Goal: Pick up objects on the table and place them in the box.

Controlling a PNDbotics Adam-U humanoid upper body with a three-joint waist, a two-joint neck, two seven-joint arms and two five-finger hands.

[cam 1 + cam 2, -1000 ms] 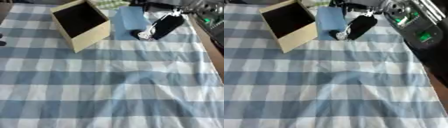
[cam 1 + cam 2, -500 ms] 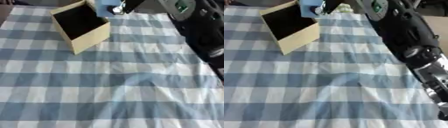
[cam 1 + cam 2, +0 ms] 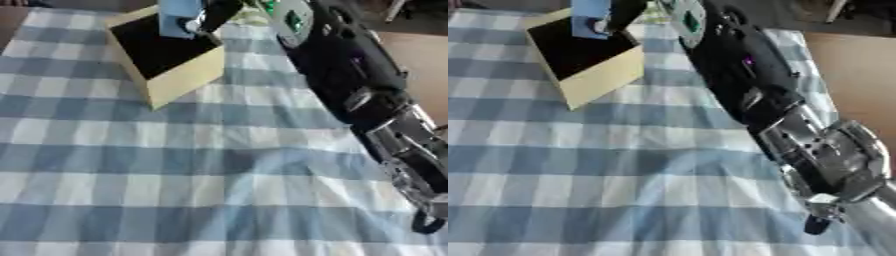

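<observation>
While the right arm point(image 3: 350, 75) stretches in from the right edge of the left eye view, its hand point(image 3: 214, 12) sits right over the box point(image 3: 175, 75), up at the far end of the table point(image 3: 175, 190). That hand has its dark fingers curled round a light blue object point(image 3: 179, 15), a flat, upright slab, and the slab hangs above the box's black inside, near the box's far right corner. Whether its lower edge touches the box floor, I cannot tell. The box is tan, open-topped, turned cornerwise, standing on the blue-and-white checked cloth point(image 3: 131, 150). A fold ripples the cloth well on the near side of the box.

Over to the right eye view, and it's the same story from a hair to the side: the blue slab point(image 3: 588, 15) in the black fingers point(image 3: 619, 12), just above the box's point(image 3: 597, 80) dark opening. The arm point(image 3: 745, 75) runs long and black away from the box, with green lights on a panel close to the wrist, then silver joints down toward the near right corner. No left hand anywhere in either view.
</observation>
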